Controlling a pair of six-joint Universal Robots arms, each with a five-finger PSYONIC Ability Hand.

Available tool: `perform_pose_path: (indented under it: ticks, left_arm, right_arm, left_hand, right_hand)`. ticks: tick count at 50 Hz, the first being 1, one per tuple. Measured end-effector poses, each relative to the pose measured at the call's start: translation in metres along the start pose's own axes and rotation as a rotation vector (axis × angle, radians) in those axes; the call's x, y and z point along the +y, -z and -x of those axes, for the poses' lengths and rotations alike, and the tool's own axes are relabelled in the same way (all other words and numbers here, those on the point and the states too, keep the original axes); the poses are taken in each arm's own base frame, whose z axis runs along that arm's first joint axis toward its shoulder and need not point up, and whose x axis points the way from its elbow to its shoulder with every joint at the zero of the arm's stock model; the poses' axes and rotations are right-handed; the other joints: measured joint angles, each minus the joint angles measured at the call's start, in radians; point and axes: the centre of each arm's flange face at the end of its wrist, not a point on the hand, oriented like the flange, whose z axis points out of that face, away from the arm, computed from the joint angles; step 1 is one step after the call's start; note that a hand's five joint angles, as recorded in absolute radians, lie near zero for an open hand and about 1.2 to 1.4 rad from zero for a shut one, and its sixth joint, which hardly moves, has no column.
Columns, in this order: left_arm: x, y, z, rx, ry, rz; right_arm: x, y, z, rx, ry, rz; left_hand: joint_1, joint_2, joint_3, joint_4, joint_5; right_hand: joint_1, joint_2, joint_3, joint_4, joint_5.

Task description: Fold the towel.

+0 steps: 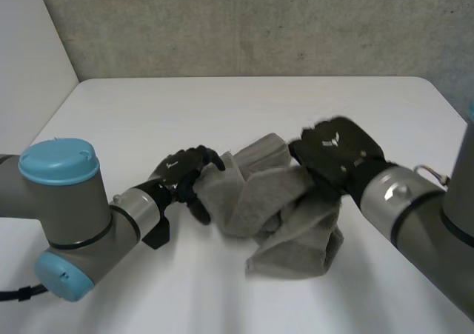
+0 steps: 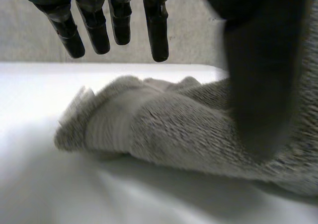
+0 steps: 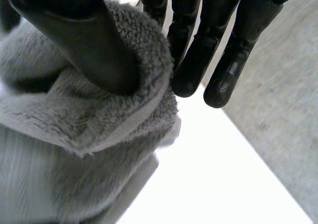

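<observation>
A grey towel (image 1: 275, 209) lies crumpled in a heap at the middle of the white table (image 1: 222, 112). My left hand (image 1: 183, 172) is at the towel's left end. In the left wrist view its fingers (image 2: 157, 30) hang straight and spread above the towel (image 2: 174, 129), touching nothing, so the hand is open. My right hand (image 1: 337, 152) is over the towel's far right part, which rises up to it. In the right wrist view a fold of the towel (image 3: 74, 149) sits between the thumb (image 3: 89, 45) and the nearly straight fingers (image 3: 196, 55), loosely pinched.
Bare table surface lies on every side of the towel. A grey wall (image 1: 259, 23) runs along the table's far edge, with a white panel (image 1: 29, 45) at the far left. Both forearms reach in from the near corners.
</observation>
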Motion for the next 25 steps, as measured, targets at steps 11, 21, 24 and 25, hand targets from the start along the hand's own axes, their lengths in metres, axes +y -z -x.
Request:
perform_pose_path:
  ticks: [11,21,24,25]
  left_arm:
    - [-0.015,-0.029,0.008,0.011,-0.043,-0.074]
    - [-0.028,-0.052,-0.007,0.09,-0.16,-0.094]
    - [-0.026,-0.058,-0.014,0.112,-0.256,-0.079]
    - [-0.025,-0.06,-0.016,0.114,-0.28,-0.072]
  right_arm:
    - [0.058,0.011,-0.004,-0.074,0.037,0.152]
    - [0.078,0.011,-0.015,-0.07,-0.083,0.171]
    - [0.081,0.01,-0.023,-0.042,-0.128,0.159]
    - [0.082,0.01,-0.025,-0.036,-0.136,0.156]
  left_hand:
    - [0.0,0.0,0.0,0.0,0.0]
    - [0.0,0.0,0.0,0.0,0.002]
    - [0.0,0.0,0.0,0.0,0.003]
    - [0.0,0.0,0.0,0.0,0.003]
  right_hand:
    - [-0.796,-0.799,-0.793,-0.795,-0.811]
    - [-0.81,-0.8,-0.8,-0.796,-0.811]
    - [-0.811,-0.8,-0.8,-0.796,-0.811]
    - [-0.811,-0.8,-0.8,-0.796,-0.811]
